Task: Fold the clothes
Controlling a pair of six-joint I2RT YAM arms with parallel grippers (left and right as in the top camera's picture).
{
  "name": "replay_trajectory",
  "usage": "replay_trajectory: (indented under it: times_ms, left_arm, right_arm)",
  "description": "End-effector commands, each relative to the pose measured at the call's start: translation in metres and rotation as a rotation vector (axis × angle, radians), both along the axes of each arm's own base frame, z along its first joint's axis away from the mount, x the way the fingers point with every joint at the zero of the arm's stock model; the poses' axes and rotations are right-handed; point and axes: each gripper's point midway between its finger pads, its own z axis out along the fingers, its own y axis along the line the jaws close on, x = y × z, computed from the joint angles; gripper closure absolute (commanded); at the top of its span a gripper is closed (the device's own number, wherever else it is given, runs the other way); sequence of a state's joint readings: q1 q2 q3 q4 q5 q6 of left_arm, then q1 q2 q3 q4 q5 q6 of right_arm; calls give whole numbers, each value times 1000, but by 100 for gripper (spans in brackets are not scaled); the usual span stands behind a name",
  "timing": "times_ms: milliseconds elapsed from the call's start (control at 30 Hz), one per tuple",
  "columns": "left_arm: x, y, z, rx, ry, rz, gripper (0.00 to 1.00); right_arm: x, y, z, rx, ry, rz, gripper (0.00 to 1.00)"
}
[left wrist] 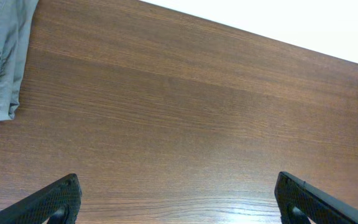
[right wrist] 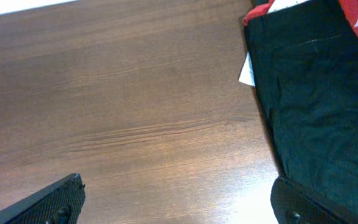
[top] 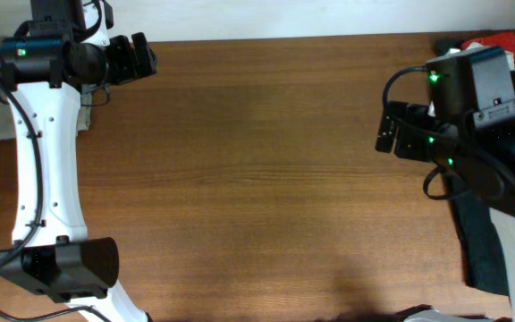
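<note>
Left gripper (left wrist: 179,202) stands wide apart, its two black fingers (left wrist: 55,199) at the bottom corners of the left wrist view, with nothing but bare wood between them. Right gripper (right wrist: 179,202) is spread just as wide over bare wood and holds nothing.

Well below both lies the table (left wrist: 185,112), dark brown with a fine straight grain and a faint sheen near the left gripper.

The khaki shorts (left wrist: 2,56) lie well apart from the left gripper. In the left wrist view they sit at the upper left corner, beyond and outside the left-hand finger, as a rumpled grey-green heap with seams and a folded edge showing. From overhead they rest at the table's left edge, partly hidden by the white left arm (top: 47,161), on the side of that arm away from its gripper. They are far from the right gripper, across the whole width of the table.

A black garment (right wrist: 316,112) lies flat near the right gripper, beyond and outside its right-hand finger. A small white tag (right wrist: 247,70) shows at its near edge and a red cloth (right wrist: 355,12) peeks out past its far end.

Farthest off, past the table's edge, runs a plain white surface (left wrist: 291,18).
</note>
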State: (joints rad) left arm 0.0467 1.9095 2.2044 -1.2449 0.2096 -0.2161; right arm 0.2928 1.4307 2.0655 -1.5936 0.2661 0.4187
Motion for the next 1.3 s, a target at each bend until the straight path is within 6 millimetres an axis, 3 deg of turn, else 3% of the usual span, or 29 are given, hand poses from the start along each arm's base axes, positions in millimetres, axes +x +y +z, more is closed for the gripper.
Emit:
replay_trajectory:
  times_ms: [0, 100, 133, 167, 200, 233, 333, 400, 633, 733, 833, 1267]
  left_arm:
    - [0, -1, 3, 12, -12, -19, 1]
    - [0, -1, 3, 12, -12, -19, 1]
    - [0, -1, 3, 12, -12, -19, 1]
    - [0, -1, 3, 12, -12, -19, 1]
    - [0, -1, 3, 12, -12, -19, 1]
    - [0, -1, 3, 12, -12, -19, 1]
    - [0, -1, 3, 12, -12, -19, 1]
    - [0, -1, 3, 12, -12, -19, 1]
    - [0, -1, 3, 12, -12, -19, 1]
    - [0, -1, 3, 12, -12, -19, 1]
    - [0, -1, 3, 12, -12, -19, 1]
    - [0, -1, 3, 12, -12, -19, 1]
  right_arm:
    - [-7, -15, 1, 11, -70, -50, 1]
    - [-5, -32, -40, 41, -97, -112, 1]
    - [-8, -37, -78, 72, -138, -108, 1]
    - [-10, -35, -102, 88, -186, -61, 1]
    - [-10, -34, -112, 94, -211, -40, 1]
    - [-17, -35, -142, 119, -298, -15, 1]
    - [-35, -39, -186, 148, -507, -1, 1]
    - [-42, -37, -198, 149, -658, 28, 1]
    - [-38, -27, -180, 59, -980, 158, 1]
    - [-38, -28, -180, 47, -982, 153, 1]
    - [-38, -28, -214, 34, -844, 160, 1]
    - [-38, -28, -215, 35, -843, 161, 1]
